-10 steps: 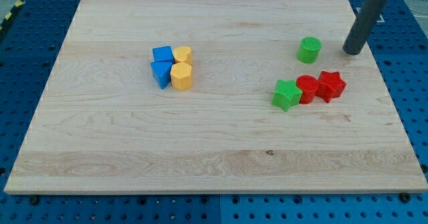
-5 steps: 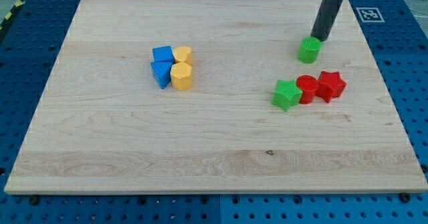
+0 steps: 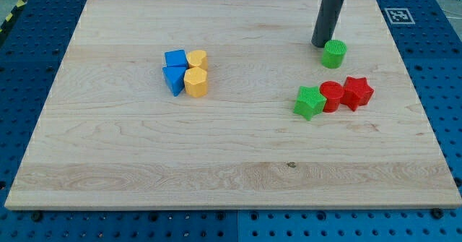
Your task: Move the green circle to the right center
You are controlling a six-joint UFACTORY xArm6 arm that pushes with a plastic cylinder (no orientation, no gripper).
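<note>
**A:** What sat nearest the camera?

**B:** Only bare wood of the counter (image 3: 216,177). The first blocks stood further back, on the right side: a row of 3, with a green star (image 3: 309,102) at its left end, a red circle (image 3: 331,95) in the middle and a red star (image 3: 356,92) at the right. The red pair touched, and the green star pressed against the red circle.

**A:** And on the left?

**B:** A tight cluster of 4, slightly further back, left of the counter's center. A blue block with a pointed near end (image 3: 174,79) stood beside a yellow hexagon-like block (image 3: 195,81); just behind them were a blue cube (image 3: 175,58) and a second yellow block (image 3: 197,58) whose shape I could not make out. All 4 sat packed together, well apart from the row of 3.

**A:** Where was the green circle?

**B:** The green circle (image 3: 333,53) stood alone on the right side of the counter, in its far half, behind the red circle and clear of that row.

**A:** And the rod?

**B:** My tip (image 3: 320,45) was down at the counter, just left of the green circle and slightly behind it, right beside it; whether they touched I could not tell. The rod rose from there out of the far edge of the view.

**A:** Were the jaws spread or pressed together?

**B:** There were no jaws in view, only the straight dark rod.
</note>
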